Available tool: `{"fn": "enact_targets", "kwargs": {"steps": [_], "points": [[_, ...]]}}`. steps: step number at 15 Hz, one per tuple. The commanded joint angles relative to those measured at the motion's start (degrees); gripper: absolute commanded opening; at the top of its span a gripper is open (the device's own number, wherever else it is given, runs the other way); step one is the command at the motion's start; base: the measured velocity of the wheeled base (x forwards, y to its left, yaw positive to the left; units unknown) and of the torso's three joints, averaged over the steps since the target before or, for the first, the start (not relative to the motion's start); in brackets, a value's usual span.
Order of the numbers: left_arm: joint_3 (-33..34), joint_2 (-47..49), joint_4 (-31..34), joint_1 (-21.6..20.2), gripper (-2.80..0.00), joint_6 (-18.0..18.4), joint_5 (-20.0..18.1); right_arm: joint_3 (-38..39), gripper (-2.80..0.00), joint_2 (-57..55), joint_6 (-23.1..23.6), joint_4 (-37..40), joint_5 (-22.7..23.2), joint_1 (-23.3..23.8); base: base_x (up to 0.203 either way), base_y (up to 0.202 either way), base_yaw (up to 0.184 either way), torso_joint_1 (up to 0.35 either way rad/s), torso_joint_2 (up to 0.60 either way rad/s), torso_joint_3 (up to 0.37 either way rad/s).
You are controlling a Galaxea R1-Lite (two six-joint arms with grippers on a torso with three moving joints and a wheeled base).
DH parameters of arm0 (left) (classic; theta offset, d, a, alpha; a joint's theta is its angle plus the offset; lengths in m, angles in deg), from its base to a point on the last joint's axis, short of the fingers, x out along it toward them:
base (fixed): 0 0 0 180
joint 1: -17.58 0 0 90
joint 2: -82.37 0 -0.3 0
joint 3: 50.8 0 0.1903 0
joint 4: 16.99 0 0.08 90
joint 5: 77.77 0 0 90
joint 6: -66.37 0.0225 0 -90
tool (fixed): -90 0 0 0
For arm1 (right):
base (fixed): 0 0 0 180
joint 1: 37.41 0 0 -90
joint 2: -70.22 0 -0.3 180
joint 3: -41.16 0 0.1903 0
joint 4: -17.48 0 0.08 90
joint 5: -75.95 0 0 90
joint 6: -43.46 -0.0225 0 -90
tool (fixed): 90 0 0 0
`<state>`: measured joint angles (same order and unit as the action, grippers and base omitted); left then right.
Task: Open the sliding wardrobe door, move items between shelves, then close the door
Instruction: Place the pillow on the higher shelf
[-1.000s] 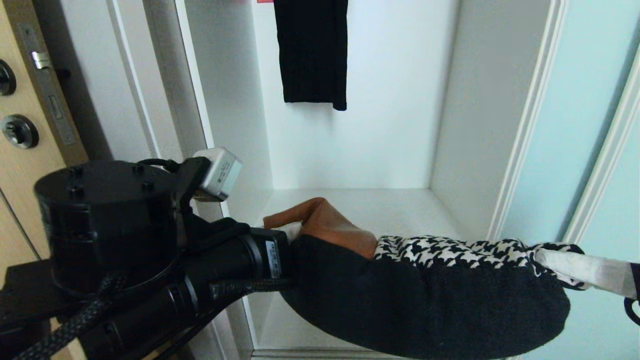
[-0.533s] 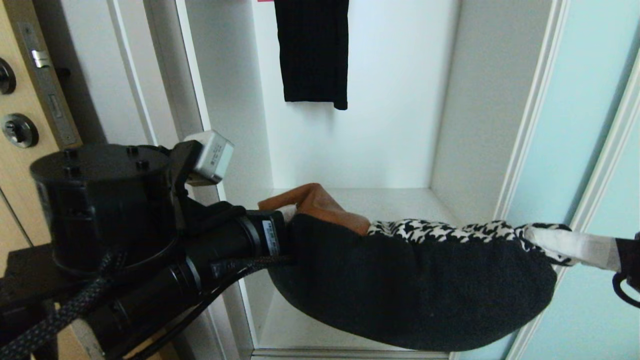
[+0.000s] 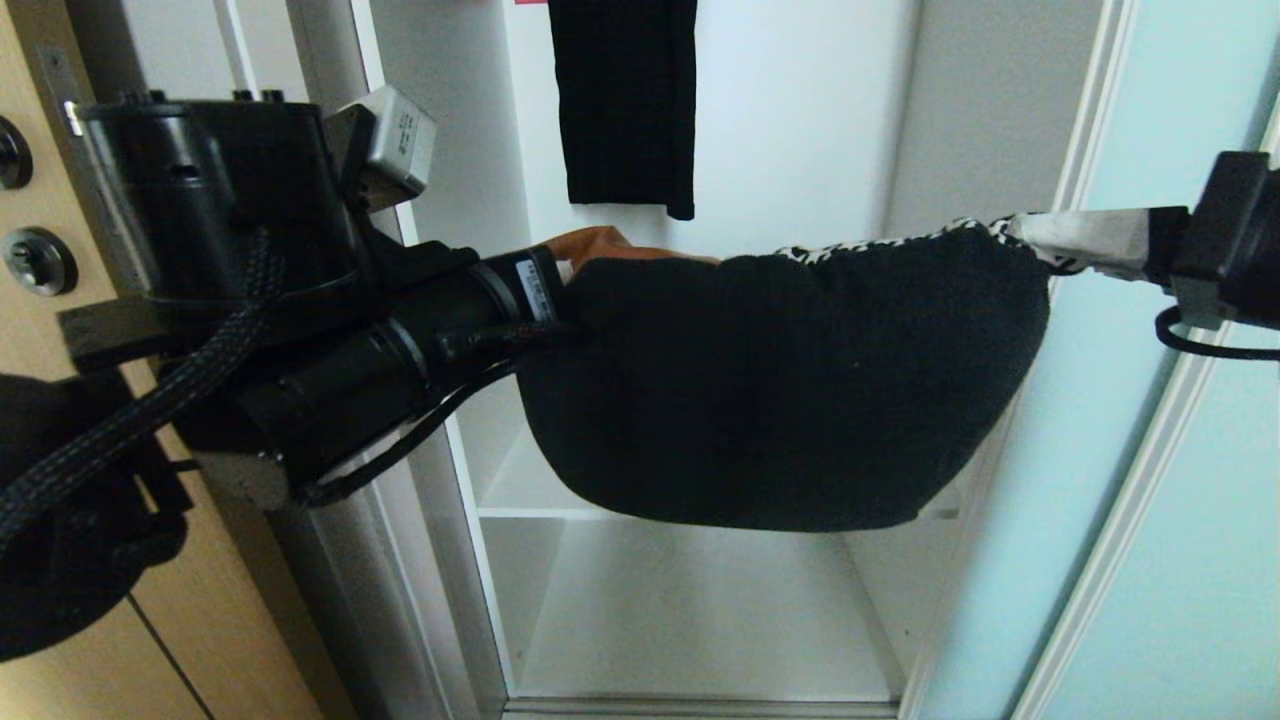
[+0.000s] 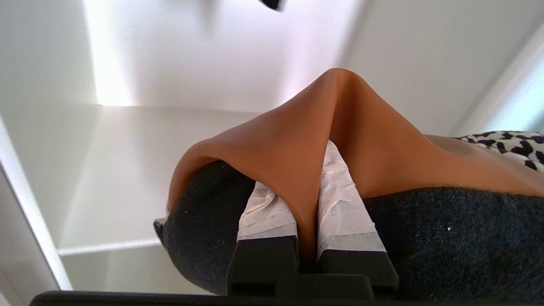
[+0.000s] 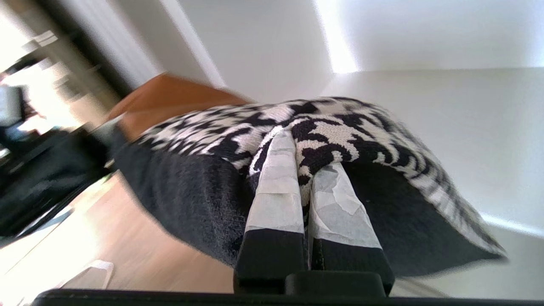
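The patchwork pillow item (image 3: 780, 390) hangs sagging between my two grippers in front of the open wardrobe, its dark charcoal side facing me. My left gripper (image 3: 568, 270) is shut on its tan corner (image 4: 340, 110); the taped fingers (image 4: 340, 204) pinch a fold of that fabric. At the other end my right gripper (image 3: 1040, 232) is shut on the houndstooth edge (image 5: 340, 127), seen between its fingers (image 5: 276, 187). Below the pillow a white shelf (image 3: 520, 495) shows, with a lower white board (image 3: 700, 610) under it. The aqua sliding wardrobe door (image 3: 1180, 480) stands slid to the right.
A black garment (image 3: 625, 100) hangs at the back of the wardrobe above the pillow. A wooden door with dark round knobs (image 3: 40, 262) is at the far left behind my left arm. The wardrobe's white side walls (image 3: 960, 130) flank the opening.
Both grippers have moved forward and carried the pillow toward the wardrobe. The shelf's front edge and the board below have come into view.
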<state>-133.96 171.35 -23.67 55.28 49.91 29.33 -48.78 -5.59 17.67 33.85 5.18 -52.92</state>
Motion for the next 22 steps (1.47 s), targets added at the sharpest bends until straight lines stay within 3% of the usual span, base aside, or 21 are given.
{"fn": "enact_targets", "kwargs": {"steps": [1, 7, 11, 13, 19, 22], "points": [[-3.3, 5.6, -0.2, -2.8, -2.80, -0.1, 0.2, -4.8, -2.80, -8.9, 0.5, -0.1, 0.1, 1.9, 0.000, 0.000, 0.000, 0.000, 0.00, 0.000], [-25.0, 26.2, -0.2, -13.0, -2.80, 0.6, 0.5, -24.7, -2.80, -32.8, 4.7, -3.1, -0.8, 4.3, 0.000, 0.000, 0.000, 0.000, 0.00, 0.000], [-40.4, 40.5, -0.6, -17.4, -2.80, 2.1, 1.9, -40.6, -2.80, -49.2, 9.2, -4.2, -7.5, 4.8, 0.000, 0.000, 0.000, 0.000, 0.00, 0.000], [-46.1, 46.0, -0.5, -18.6, -2.80, 2.5, 2.2, -43.7, -2.80, -54.4, 10.3, -6.8, -10.5, 5.2, 0.000, 0.000, 0.000, 0.000, 0.00, 0.000], [-48.2, 56.1, 0.5, -19.3, -2.80, 3.1, 2.4, -42.4, -2.80, -62.9, 10.6, -7.2, -11.5, 5.7, 0.000, 0.000, 0.000, 0.000, 0.00, 0.000], [-43.7, 55.0, 1.6, -19.2, -2.80, 3.2, 2.2, -36.8, -2.80, -61.0, 10.9, -7.3, -11.3, 6.6, 0.000, 0.000, 0.000, 0.000, 0.00, 0.000]]}}
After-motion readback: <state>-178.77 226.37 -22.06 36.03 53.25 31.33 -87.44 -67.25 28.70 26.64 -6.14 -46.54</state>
